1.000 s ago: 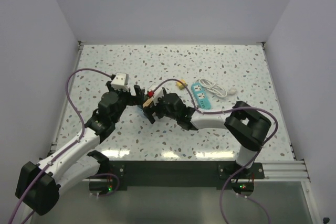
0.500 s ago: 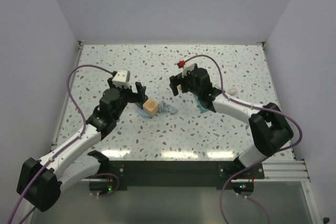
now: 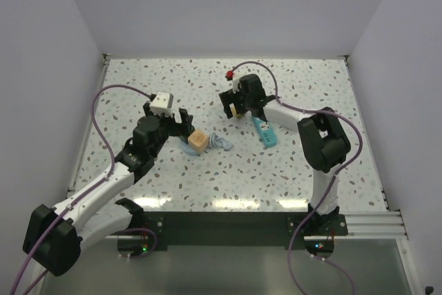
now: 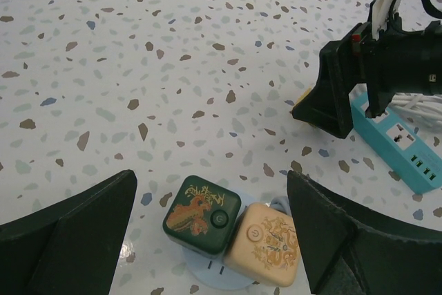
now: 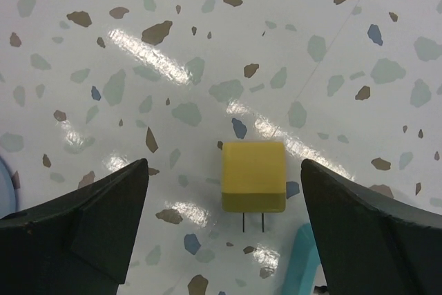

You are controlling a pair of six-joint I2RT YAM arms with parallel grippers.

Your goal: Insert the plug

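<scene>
The dark green plug [image 4: 202, 213] stands on the table beside a tan cube [image 4: 271, 244]. Both rest on a pale blue round socket piece [image 4: 214, 278]. My left gripper [image 4: 210, 240] is open, its fingers [image 4: 69, 233] wide above the two cubes and touching neither. In the top view the left gripper [image 3: 181, 124] covers the green plug, and only the tan cube [image 3: 198, 141] shows. My right gripper [image 5: 224, 233] is open and empty above a small yellow block [image 5: 253, 176] with two prongs. It sits far back right of the plug [image 3: 233, 105].
A teal power strip [image 3: 265, 131] lies right of the yellow block, under the right arm; it also shows in the left wrist view [image 4: 400, 146] and the right wrist view [image 5: 304, 260]. A white cable [image 4: 421, 105] lies beside it. A pale blue cord [image 3: 221, 143] lies right of the tan cube.
My right arm has left the cubes by the left gripper and swung back and right, over the yellow block. The left gripper has stayed above the cubes, open.
</scene>
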